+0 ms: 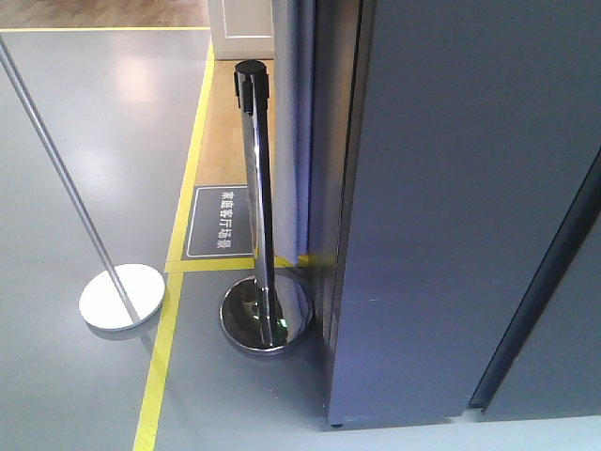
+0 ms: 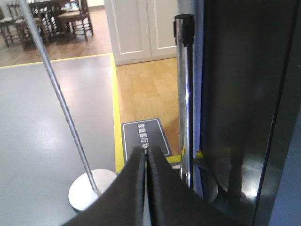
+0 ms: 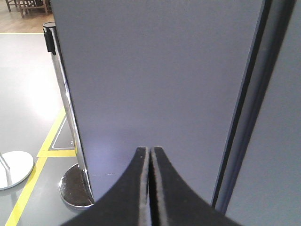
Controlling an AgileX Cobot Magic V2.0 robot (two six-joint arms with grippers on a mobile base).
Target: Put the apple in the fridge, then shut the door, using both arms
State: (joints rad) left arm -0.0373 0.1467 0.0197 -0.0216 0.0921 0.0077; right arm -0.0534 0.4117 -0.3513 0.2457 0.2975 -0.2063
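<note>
The fridge [image 1: 441, 216] fills the right half of the front view as a tall dark grey block, its front faces flush, with a dark vertical groove [image 1: 540, 282] running down between two panels; the door [image 3: 155, 80] looks shut, a flat grey face close in front of the right wrist camera. The apple appears in no view, so where it sits cannot be told. The left gripper [image 2: 146, 153] has its two black fingers pressed together with only a thin seam between them and nothing held; it points toward the floor beside the fridge's left side. The right gripper [image 3: 149, 151] is likewise pressed together and empty, aimed at the grey door panel, with the dark groove to its right. Just to the left of the fridge stands a chrome barrier post [image 1: 257, 188] with a black cap and a round mirrored base [image 1: 266, 315] on the grey floor [image 1: 84, 141]. Farther left a thin silver pole [image 1: 56, 160] leans over a white disc base [image 1: 122, 297]. Yellow tape lines [image 1: 160, 366] border the grey floor, and a dark floor sign [image 1: 222, 222] with white characters lies on the strip of wooden flooring [image 2: 150, 89]. Wooden chairs [image 2: 70, 19] and a white panelled cabinet [image 2: 141, 28] show in the background of the left wrist view.
</note>
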